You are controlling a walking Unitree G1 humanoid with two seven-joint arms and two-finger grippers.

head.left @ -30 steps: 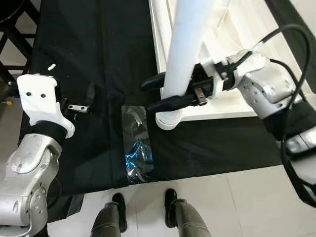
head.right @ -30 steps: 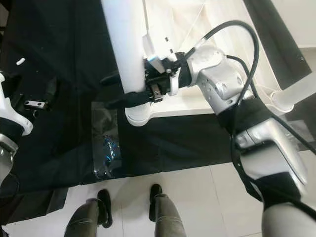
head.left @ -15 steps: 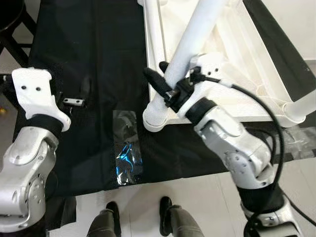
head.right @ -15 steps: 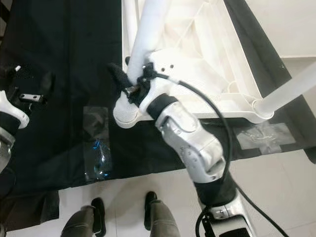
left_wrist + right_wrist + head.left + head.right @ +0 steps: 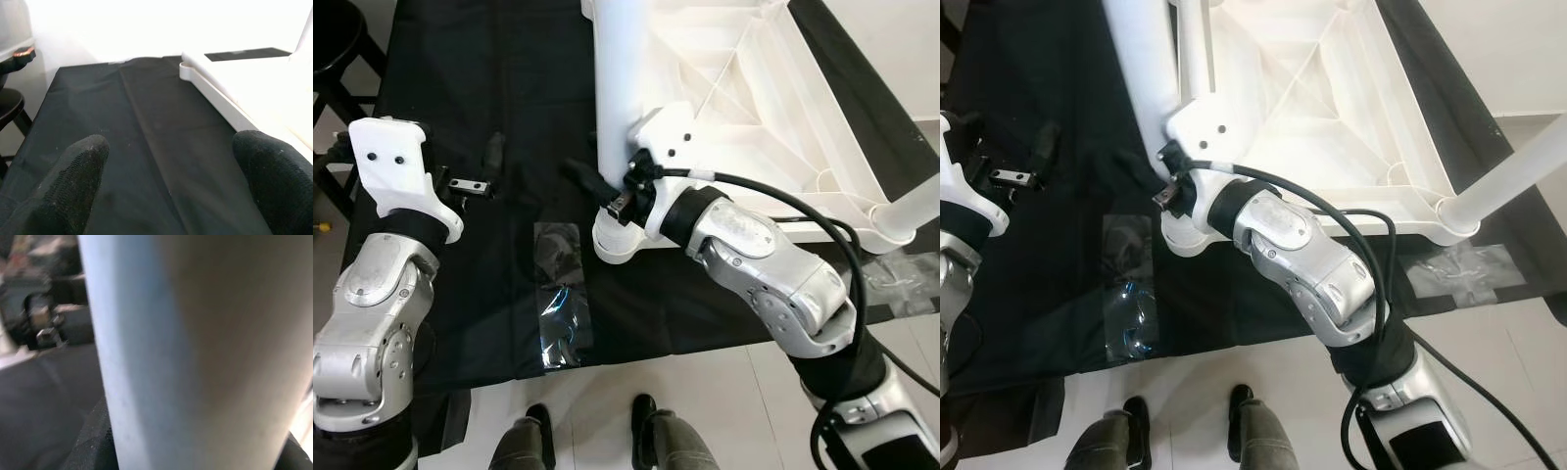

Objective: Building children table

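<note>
Right tool [image 5: 607, 191] is clamping the white cylindrical plastic table leg [image 5: 617, 88] near its lower end, one black finger [image 5: 582, 176] showing on the leg's left side. That leg is standing in the corner socket [image 5: 619, 240] of the upturned white plastic children's table top [image 5: 754, 108], which is lying on a black cloth-covered surface [image 5: 509, 88]. A clear plastic bag [image 5: 560, 308] is lying on the cloth just beside the socket.

Right eye view: a second white leg [image 5: 1518, 176] is sitting at the far corner.

Left wrist view: left tool [image 5: 171, 196] is hovering over the cloth, fingers [image 5: 73, 181] spread wide, gripping nothing.

Right wrist view: the leg [image 5: 195, 352] is sitting pinched close before the camera.
</note>
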